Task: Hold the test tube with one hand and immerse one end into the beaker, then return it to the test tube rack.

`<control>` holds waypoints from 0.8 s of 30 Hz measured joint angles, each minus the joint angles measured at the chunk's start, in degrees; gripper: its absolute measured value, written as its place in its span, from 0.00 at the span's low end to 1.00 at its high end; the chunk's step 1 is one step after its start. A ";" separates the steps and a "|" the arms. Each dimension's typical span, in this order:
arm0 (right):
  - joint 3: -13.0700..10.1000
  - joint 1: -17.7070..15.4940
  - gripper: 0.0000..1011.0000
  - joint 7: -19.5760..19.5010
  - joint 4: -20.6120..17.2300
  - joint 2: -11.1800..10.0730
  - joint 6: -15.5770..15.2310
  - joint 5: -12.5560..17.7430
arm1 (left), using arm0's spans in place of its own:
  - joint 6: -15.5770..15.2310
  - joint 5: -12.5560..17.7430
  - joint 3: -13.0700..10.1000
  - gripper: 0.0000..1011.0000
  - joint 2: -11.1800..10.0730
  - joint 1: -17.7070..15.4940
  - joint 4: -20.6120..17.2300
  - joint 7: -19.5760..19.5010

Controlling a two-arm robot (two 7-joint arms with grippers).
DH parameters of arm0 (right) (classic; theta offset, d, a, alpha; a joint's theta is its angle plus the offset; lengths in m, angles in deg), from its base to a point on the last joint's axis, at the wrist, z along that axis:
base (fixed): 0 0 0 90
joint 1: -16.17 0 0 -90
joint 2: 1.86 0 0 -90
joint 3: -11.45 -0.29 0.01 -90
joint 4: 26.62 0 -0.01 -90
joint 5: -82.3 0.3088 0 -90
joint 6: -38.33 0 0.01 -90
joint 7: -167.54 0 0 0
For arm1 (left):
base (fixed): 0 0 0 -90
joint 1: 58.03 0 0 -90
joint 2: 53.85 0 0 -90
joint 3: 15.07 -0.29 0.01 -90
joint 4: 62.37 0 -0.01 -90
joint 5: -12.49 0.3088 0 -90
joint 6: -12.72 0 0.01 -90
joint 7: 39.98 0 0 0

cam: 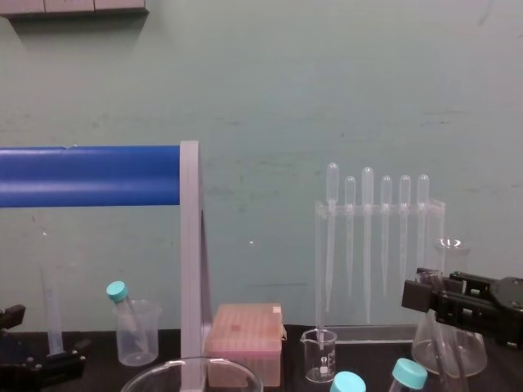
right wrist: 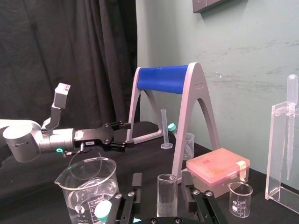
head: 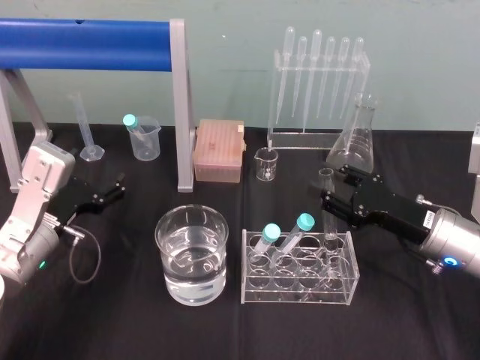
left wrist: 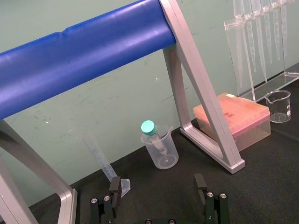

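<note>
Nearest the head camera, the wide clear glass beaker (head: 166,247), part-filled with clear liquid, stands left of the clear plastic rack (head: 300,289). The long uncapped glass test tube (head: 331,225) stands upright in a right-end slot of the rack. The right gripper (head: 334,189) straddles the tube with its fingers apart, not clamped. By this evidence, the grasp, dip and return look done. The left gripper (head: 112,193) sits parked at the left with its fingers apart.

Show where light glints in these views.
Head view: glints on water in the beaker; sheen on the blue bar. Left wrist view, above the open left gripper: pale streak along the bar. Right wrist view: glints on the test tube inside the open right gripper.
</note>
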 joint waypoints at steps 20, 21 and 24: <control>0.00 -0.01 0.99 0.00 0.00 0.00 0.06 0.06 | 0.00 0.00 0.00 0.99 0.00 0.00 0.00 0.00; -0.02 0.08 0.99 0.04 -0.08 0.02 0.14 0.10 | 0.00 0.00 0.00 0.99 0.00 0.00 0.00 0.00; -1.11 0.83 0.99 0.08 -1.88 0.21 1.97 0.46 | 0.00 0.00 0.00 0.99 0.00 0.00 0.00 0.00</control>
